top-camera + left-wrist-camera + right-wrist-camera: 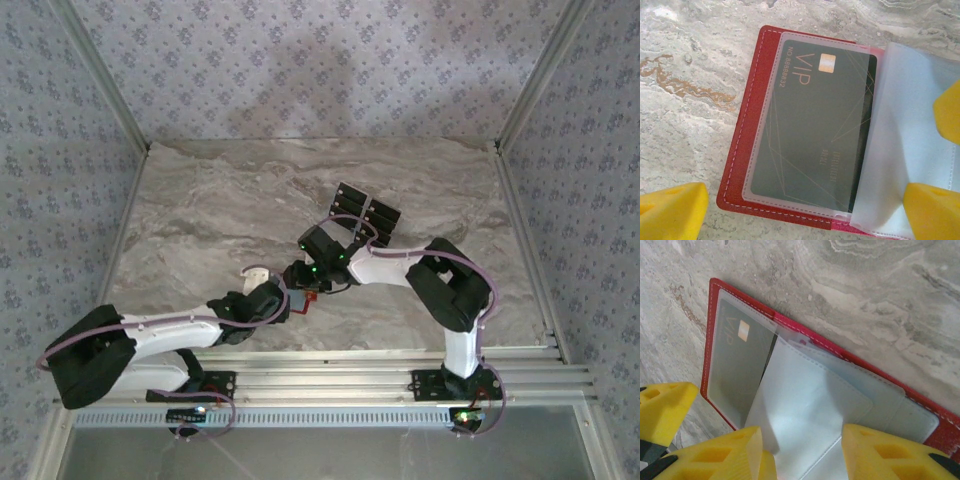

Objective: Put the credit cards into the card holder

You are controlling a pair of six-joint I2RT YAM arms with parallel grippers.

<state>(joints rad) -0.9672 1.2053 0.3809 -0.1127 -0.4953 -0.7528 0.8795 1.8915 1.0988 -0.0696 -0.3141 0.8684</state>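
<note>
The red card holder (742,150) lies open on the marble table. One dark credit card (815,130) marked VIP sits inside its clear left sleeve. My left gripper (801,212) hangs open just above it, its yellow fingers far apart, one just outside the holder and the other over its pale sleeves. My right gripper (800,455) has its fingers on either side of a lifted pale sleeve leaf (805,400), which bows between them. From above, two more groups of black credit cards (350,199) (383,217) lie behind the arms. The card holder (308,297) is mostly hidden under both wrists.
Patterned walls enclose the marble table (200,200) on three sides. Aluminium rails (330,375) run along the near edge by the arm bases. The two wrists crowd together at the centre. Open table lies to the left and at the back.
</note>
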